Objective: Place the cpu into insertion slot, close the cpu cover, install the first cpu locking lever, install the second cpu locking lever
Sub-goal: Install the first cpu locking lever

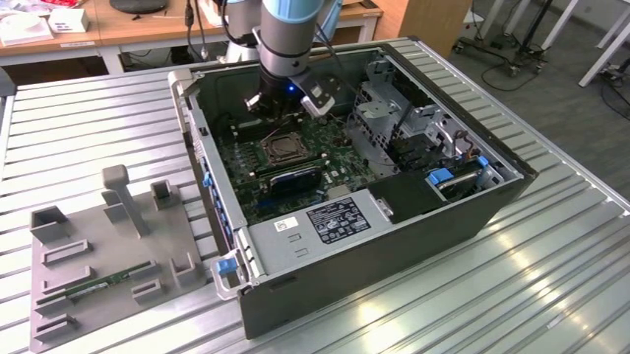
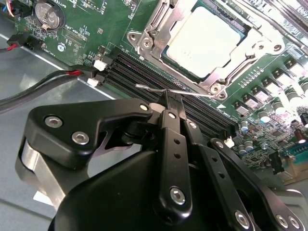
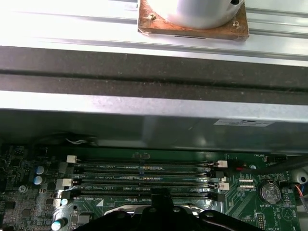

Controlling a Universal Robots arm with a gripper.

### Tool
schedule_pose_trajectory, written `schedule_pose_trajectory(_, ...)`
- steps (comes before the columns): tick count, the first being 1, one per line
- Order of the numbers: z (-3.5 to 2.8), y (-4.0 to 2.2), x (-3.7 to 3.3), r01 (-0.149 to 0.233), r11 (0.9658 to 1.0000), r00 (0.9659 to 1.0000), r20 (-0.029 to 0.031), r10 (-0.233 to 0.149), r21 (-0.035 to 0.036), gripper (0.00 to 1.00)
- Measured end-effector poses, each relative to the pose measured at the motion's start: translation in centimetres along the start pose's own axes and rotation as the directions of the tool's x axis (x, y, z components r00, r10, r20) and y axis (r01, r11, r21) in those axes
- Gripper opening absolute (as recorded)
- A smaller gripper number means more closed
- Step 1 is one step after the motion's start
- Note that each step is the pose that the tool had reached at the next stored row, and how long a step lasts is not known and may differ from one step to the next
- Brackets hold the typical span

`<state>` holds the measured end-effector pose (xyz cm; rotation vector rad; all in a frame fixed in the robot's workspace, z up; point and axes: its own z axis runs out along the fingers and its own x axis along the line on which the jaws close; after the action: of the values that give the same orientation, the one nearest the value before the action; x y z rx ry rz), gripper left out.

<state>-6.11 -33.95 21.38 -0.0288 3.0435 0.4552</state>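
Your arm points steeply down into the case (image 1: 394, 243). The hand (image 2: 174, 98) has its fingers pressed together, tips on the thin lever (image 2: 147, 87); you cannot tell whether they pinch it. Just beyond the tips, the cpu (image 2: 207, 36) sits in the slot (image 1: 282, 150) under the closed cover (image 2: 153, 26). Memory slots (image 3: 144, 174) lie below the hand, with the case wall (image 3: 144, 120) close past them.

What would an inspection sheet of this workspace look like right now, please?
Surface: slatted metal table carrying an open computer case.
Job's things: cpu seated under the lowered cpu cover; thin wire locking lever beside them.
Clutter: grey fixture tray holding a memory stick, exterior view's left.
Grippers: hand shut, tips at the lever.
Cables: black and red cables beside the motherboard.
Surroundings: wooden desks behind.
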Motion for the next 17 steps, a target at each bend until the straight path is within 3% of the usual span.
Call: schedule_pose_trajectory(17, 1.01, -0.31, 0.0, 0.0, 1.0, 1.0, 0.0, 0.0, 0.0001, 0.11)
